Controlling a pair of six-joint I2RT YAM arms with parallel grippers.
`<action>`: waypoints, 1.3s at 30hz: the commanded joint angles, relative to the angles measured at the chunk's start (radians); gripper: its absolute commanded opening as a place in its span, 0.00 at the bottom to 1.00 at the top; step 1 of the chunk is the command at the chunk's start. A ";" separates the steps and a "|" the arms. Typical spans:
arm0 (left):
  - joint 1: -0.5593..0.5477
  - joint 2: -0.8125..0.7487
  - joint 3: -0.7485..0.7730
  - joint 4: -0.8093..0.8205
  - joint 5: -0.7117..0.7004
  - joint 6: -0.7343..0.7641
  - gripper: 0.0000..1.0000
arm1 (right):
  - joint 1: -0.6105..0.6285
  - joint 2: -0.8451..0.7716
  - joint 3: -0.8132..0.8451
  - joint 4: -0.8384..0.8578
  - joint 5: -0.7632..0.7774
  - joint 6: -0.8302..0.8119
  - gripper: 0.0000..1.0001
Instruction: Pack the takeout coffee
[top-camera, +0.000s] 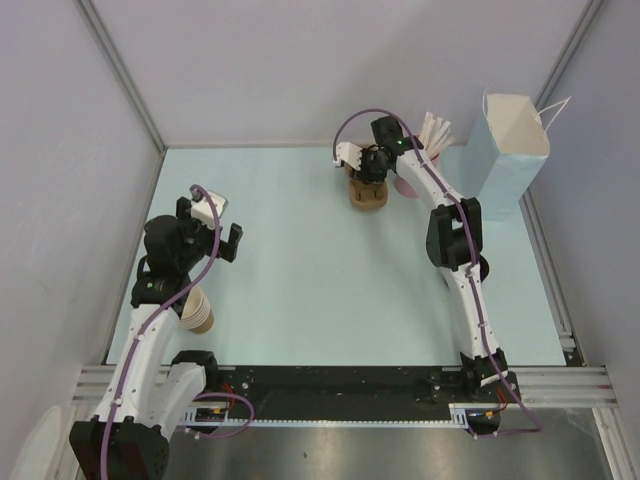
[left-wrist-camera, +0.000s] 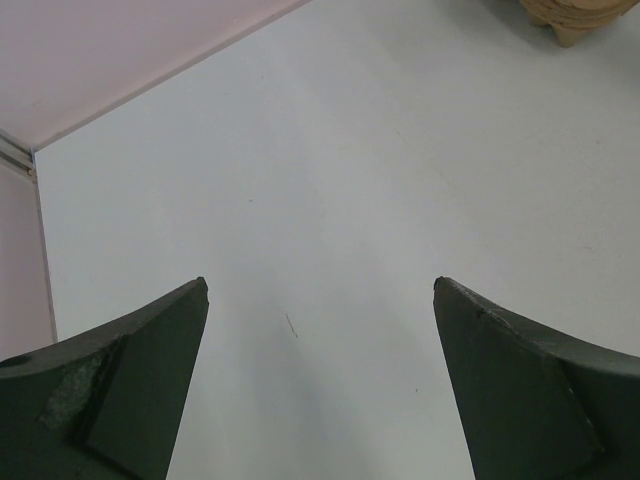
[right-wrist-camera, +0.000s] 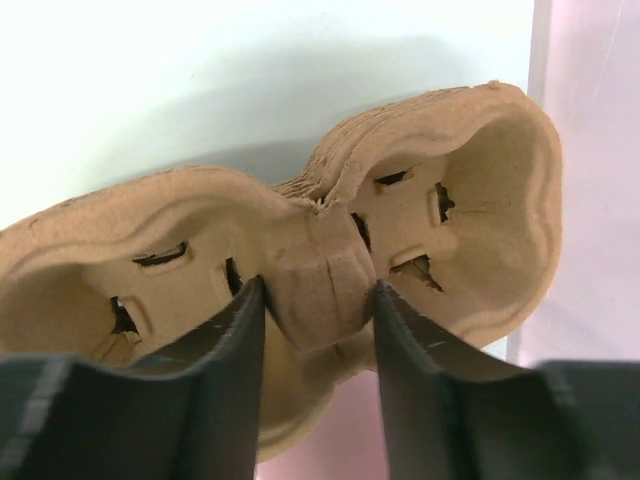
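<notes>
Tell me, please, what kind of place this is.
Probably a robot test cell staged as a takeaway coffee counter: a stack of paper cups, a pulp cup carrier and a blue paper bag on a walled table.

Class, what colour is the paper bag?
The bag is light blue; top external view shows it best.

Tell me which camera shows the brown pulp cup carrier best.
Right wrist: the brown moulded-pulp two-cup carrier fills the frame, both wells visible, its centre ridge pinched by the right end effector. Top external shows a small brown shape, largely under that end effector. Left wrist catches an edge at its top right corner.
</notes>
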 joint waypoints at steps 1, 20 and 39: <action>0.005 -0.005 0.008 0.013 -0.001 0.020 0.99 | 0.000 -0.044 0.029 -0.029 -0.069 0.030 0.33; 0.007 -0.017 0.007 0.013 0.000 0.018 0.99 | 0.030 -0.182 -0.089 0.106 0.005 0.064 0.32; 0.005 -0.017 0.005 0.013 0.000 0.018 1.00 | 0.056 -0.130 -0.042 0.091 0.100 0.223 0.40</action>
